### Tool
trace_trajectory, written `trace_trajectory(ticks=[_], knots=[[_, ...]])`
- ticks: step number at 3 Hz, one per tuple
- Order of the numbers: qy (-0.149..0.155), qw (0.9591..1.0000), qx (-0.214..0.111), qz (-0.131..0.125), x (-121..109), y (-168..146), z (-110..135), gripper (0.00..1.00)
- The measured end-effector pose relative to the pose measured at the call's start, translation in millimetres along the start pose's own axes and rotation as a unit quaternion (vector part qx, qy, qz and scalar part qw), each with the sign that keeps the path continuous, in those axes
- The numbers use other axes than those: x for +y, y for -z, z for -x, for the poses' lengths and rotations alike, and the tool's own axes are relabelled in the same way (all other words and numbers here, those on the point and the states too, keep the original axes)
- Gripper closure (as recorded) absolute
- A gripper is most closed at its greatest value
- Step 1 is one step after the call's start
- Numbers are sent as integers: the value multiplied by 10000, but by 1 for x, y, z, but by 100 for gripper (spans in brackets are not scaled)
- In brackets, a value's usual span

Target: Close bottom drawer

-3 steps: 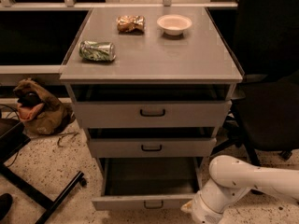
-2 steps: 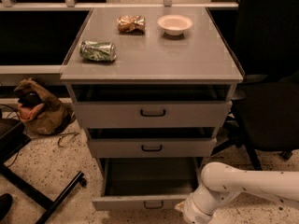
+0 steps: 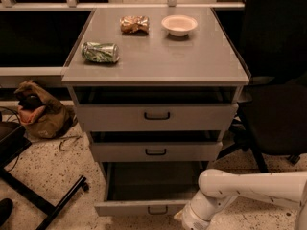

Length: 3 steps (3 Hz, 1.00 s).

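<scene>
The bottom drawer [image 3: 123,208] stands pulled well out of the grey cabinet, its dark inside open to view and its low front panel near the lower edge of the picture, with the small loop handle [image 3: 157,209] at its middle. The hand [image 3: 190,221] is at the very bottom of the view, just beside the right end of that front panel and to the right of the handle. Most of it is cut off by the edge; it is fully open, but I cannot tell whether it touches the panel. The white arm [image 3: 254,187] reaches in from the right and bends down to it. Above, the middle drawer [image 3: 192,152] and the top drawer [image 3: 110,116] each stand slightly out. On the worktop [image 3: 163,61] lie a crushed green can [image 3: 100,52], a snack bag [image 3: 134,24] and a white bowl [image 3: 179,25].
</scene>
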<state>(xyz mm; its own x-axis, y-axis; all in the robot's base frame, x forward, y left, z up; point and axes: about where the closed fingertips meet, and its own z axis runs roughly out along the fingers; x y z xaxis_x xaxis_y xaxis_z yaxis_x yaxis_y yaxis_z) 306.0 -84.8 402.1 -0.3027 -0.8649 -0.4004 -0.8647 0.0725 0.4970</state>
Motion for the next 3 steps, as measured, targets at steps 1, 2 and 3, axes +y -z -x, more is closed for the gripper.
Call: trace_trajectory(ticks=[1,2,3], knots=[[7,9999,-168,-35,-23,-16,0,0],[30,9987,-441,-254,-72,-41,2,0],[-172,9966,-669,-456,-119,-68,-11,0]])
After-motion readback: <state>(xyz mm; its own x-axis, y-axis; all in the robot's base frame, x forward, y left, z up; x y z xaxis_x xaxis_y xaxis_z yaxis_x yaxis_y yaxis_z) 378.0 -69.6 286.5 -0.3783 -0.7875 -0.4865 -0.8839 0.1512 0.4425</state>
